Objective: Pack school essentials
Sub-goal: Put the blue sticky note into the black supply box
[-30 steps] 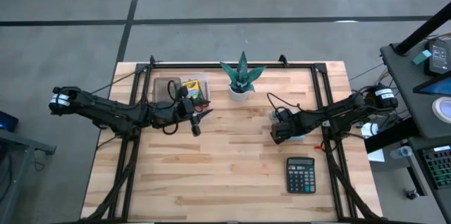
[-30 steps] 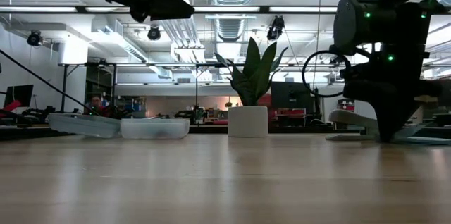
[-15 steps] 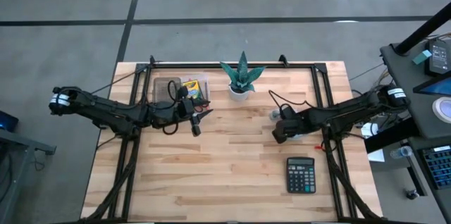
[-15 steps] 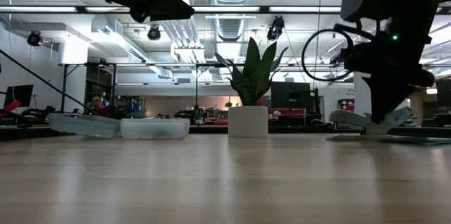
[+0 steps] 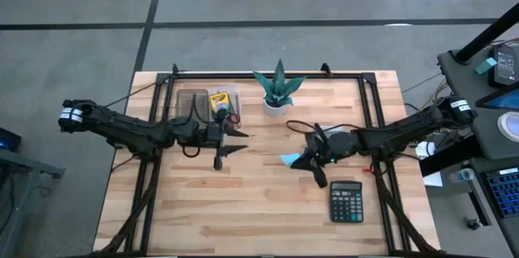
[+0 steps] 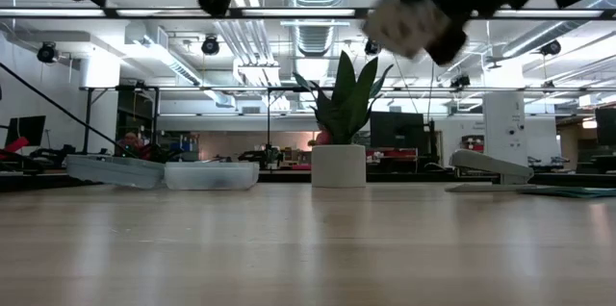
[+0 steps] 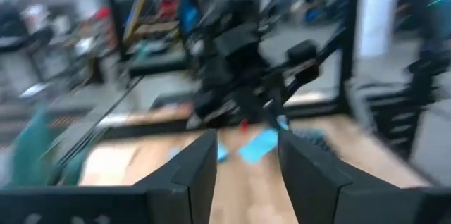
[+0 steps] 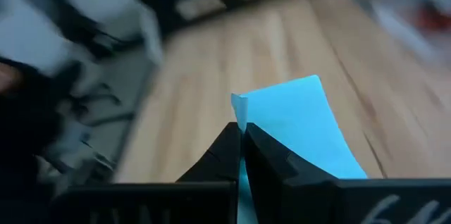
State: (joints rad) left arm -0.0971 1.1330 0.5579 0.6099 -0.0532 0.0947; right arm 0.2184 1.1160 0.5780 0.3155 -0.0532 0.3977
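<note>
The light-blue sticky-note pad (image 5: 290, 159) is up in the air over the table's middle, held by my right gripper (image 5: 306, 161), which is shut on it. In the low view the pad (image 6: 397, 22) shows blurred, high above the wood. My left gripper (image 5: 229, 146) hovers open left of centre, facing the pad (image 7: 259, 144), and touches nothing. Behind it a clear container (image 5: 193, 101) stands at the far left and holds the yellow-green crayon box (image 5: 219, 99) and the red-handled scissors (image 5: 233, 117). Pencils and the tiny blue piece do not show. My right gripper holds the sticky-note pad by one edge (image 8: 243, 111), pinched between the two fingers. The fingers come roughly level from the table's right side. The pad is lifted clear of the table and sticks out past the fingertips toward the left arm, tilted.
A green spiky plant in a white pot (image 5: 277, 89) stands at the far middle. A black calculator (image 5: 346, 201) lies near the right front. A white flat object (image 6: 489, 164) lies at the table's right. Bare wood spreads across the near half.
My right gripper has risen from the table's right part and swung toward the middle, carrying the blue pad lifted clear of the wood. My left arm has shifted slightly near the container.
</note>
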